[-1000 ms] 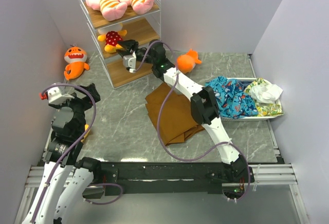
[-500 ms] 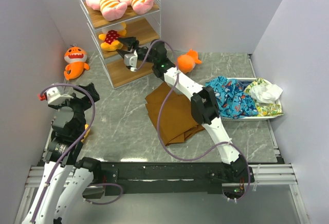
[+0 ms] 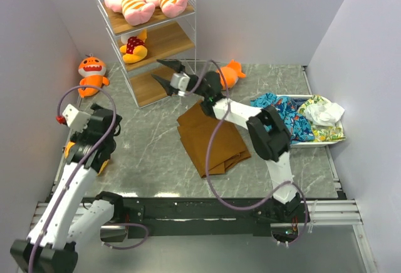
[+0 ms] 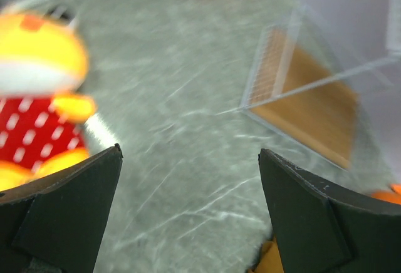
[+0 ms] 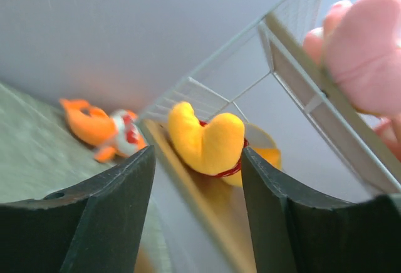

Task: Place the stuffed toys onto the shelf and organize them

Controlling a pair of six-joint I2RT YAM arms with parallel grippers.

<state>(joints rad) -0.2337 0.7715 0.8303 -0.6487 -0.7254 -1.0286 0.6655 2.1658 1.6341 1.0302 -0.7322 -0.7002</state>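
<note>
- The tall white wire-frame shelf with three light-brown wooden boards (image 3: 149, 91) stands at 11 o'clock on the grey marbled table (image 3: 156, 144) in the overhead view.
- Two pink plush animals with yellow-striped bodies (image 3: 135, 4) lie on its top board. One yellow plush animal in a red polka-dot outfit (image 3: 134, 46) sits on the middle board. The bottom board is bare.
- One orange toothy shark plush (image 3: 91, 72) lies at 9 o'clock of the shelf. The second orange shark (image 3: 229, 74) lies at 3 o'clock, just behind the right arm (image 3: 235, 113).
- The right gripper (image 3: 161, 71) hovers before the shelf front, jaws spread and holding nothing. I judge that a careless swing could strike the wire frame and shift the shelf, or sweep the near shark away.
- The left gripper (image 4: 189, 154) is also spread and empty. The second yellow polka-dot plush (image 4: 31, 97) lies at 7 o'clock of it, off centre. Closing here would probably catch only air or an edge, so the toy may slip out.
</note>
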